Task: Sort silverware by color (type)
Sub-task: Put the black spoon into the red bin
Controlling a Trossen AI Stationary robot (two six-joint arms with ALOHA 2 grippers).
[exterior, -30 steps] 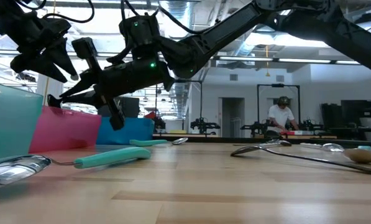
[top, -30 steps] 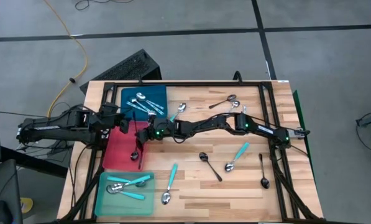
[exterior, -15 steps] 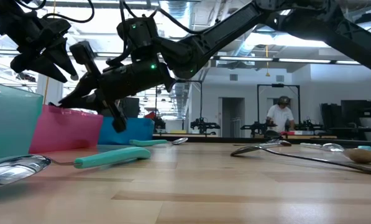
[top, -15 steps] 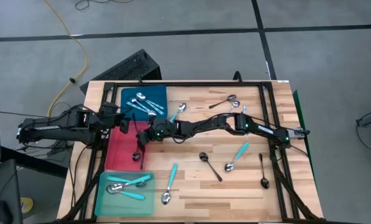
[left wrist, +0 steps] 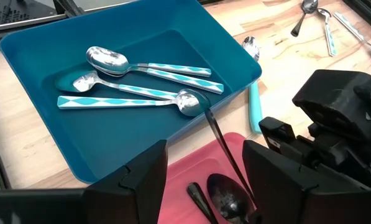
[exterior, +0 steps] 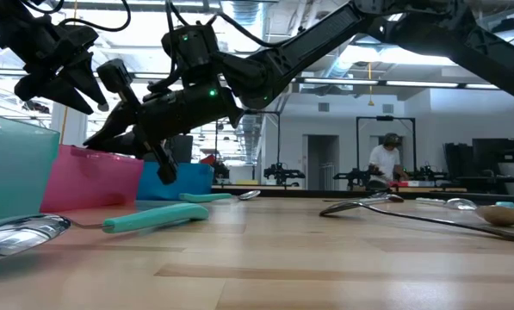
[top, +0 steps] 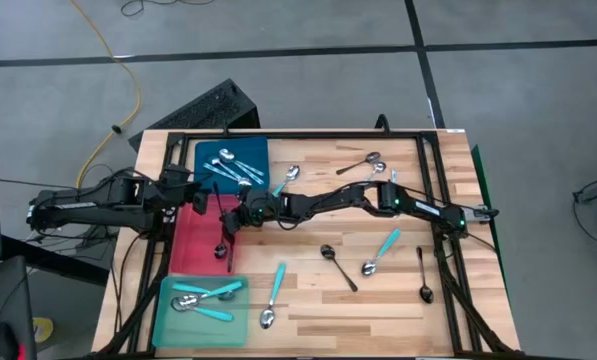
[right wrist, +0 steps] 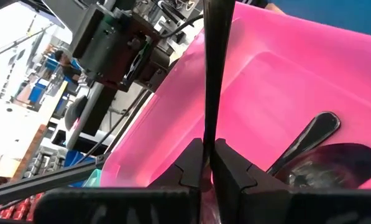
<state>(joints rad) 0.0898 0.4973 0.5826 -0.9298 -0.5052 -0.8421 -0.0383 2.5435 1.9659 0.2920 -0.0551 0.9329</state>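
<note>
Right hand [top: 230,222] nearer; slim black spoon [left wrist: 225,149]

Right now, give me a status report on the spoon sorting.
Right gripper shut on black spoon over red tray. Left gripper open beside it, empty. Nothing in the way.

Black spoon's [right wrist: 210,74] ends beyond right-wrist frame edges.

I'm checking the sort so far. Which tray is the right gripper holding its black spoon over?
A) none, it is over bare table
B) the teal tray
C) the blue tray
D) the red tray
D: the right gripper is shut on the black spoon above the red tray, where another black spoon already lies.
</note>
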